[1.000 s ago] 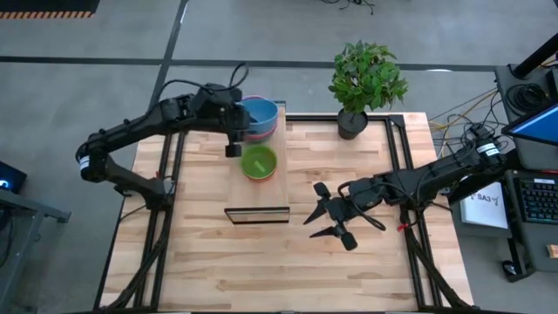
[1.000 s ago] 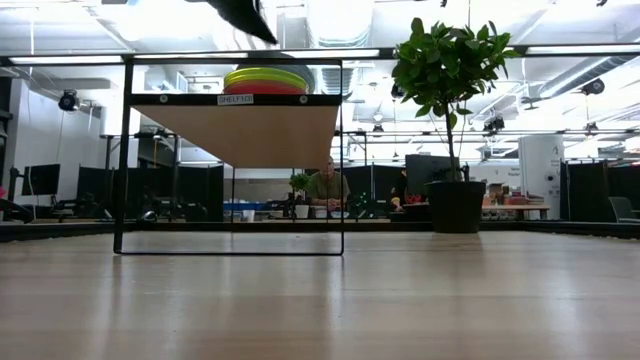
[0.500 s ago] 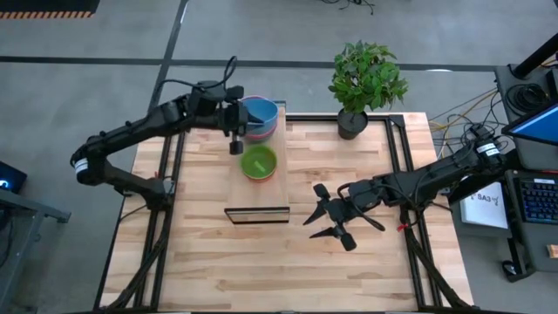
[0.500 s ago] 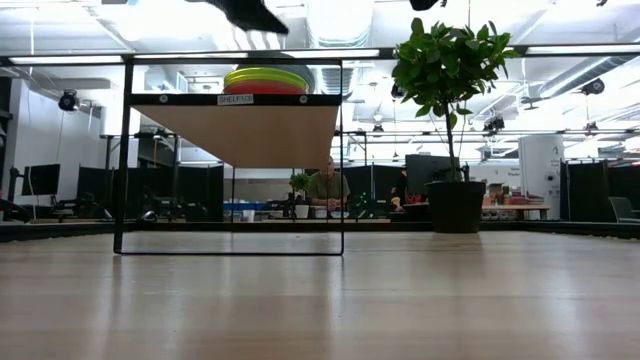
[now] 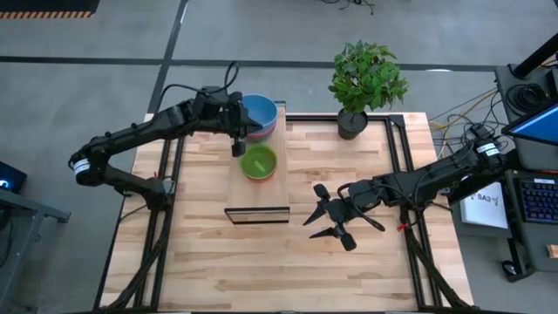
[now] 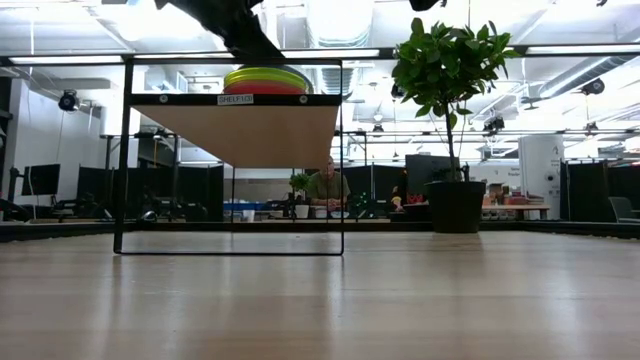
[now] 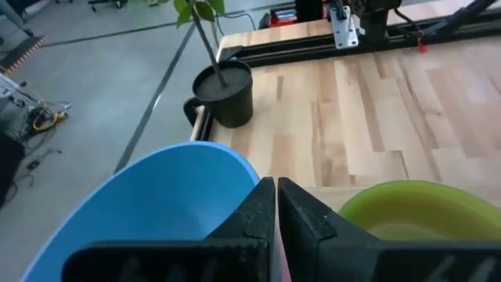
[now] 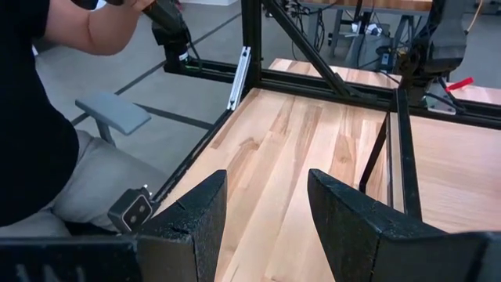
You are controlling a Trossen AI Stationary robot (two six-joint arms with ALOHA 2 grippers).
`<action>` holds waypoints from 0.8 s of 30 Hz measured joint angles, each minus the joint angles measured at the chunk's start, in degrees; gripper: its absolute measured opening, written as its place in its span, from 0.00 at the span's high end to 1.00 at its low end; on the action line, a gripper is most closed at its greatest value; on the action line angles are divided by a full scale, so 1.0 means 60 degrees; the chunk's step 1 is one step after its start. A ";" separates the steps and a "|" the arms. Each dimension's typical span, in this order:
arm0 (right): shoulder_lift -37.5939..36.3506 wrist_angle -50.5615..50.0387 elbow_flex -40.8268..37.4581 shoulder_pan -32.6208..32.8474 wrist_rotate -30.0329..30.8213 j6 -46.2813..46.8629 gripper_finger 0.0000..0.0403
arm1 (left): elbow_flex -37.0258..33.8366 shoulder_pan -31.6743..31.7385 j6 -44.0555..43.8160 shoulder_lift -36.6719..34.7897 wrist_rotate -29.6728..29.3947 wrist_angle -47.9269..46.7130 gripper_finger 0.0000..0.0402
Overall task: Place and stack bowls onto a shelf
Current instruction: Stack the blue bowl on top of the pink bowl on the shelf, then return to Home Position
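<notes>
Only readable writing is a small white tag on the shelf (image 6: 235,110) front edge, looks like "SHELF10". The shelf stands on the table (image 5: 366,253) and carries two bowl stacks: a blue bowl (image 5: 258,112) on top at the far end, a green bowl (image 5: 259,161) on top nearer the middle. The left gripper (image 5: 235,146) is at the blue bowl, fingers (image 7: 254,215) pressed together on its rim. The right gripper (image 5: 327,222) waits over bare table, fingers (image 8: 192,215) spread apart.
</notes>
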 joint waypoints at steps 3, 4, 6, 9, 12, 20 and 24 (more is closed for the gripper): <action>0.0000 0.0018 0.0000 -0.0004 0.0000 -0.0011 0.58 | -0.0122 0.0000 -0.0417 -0.0024 0.0170 0.0042 1.00; 0.0000 0.0026 0.0000 -0.0004 0.0000 -0.0015 0.58 | -0.0185 0.0000 -0.0513 -0.0024 0.0274 0.0078 1.00; 0.0000 0.0063 0.0000 -0.0004 0.0000 -0.0034 0.58 | -0.0314 -0.0004 -0.0640 -0.0024 0.0314 0.0070 1.00; 0.0000 0.0063 0.0000 -0.0004 0.0000 -0.0041 0.58 | -0.0399 -0.0004 -0.0877 -0.0024 0.0318 0.0071 1.00; 0.0000 0.0069 0.0000 -0.0004 0.0000 -0.0030 0.58 | -0.0323 -0.0055 -0.1094 -0.0076 0.0361 0.0075 1.00; -0.0010 0.0125 -0.0202 -0.0028 -0.0010 -0.1160 0.58 | -0.0405 -0.0816 -0.1250 -0.0885 0.2364 0.0460 1.00; -0.0172 0.0559 -0.0547 -0.0270 -0.0025 -0.1451 0.59 | -0.1455 -0.1499 -0.1335 -0.1767 0.2423 0.1223 1.00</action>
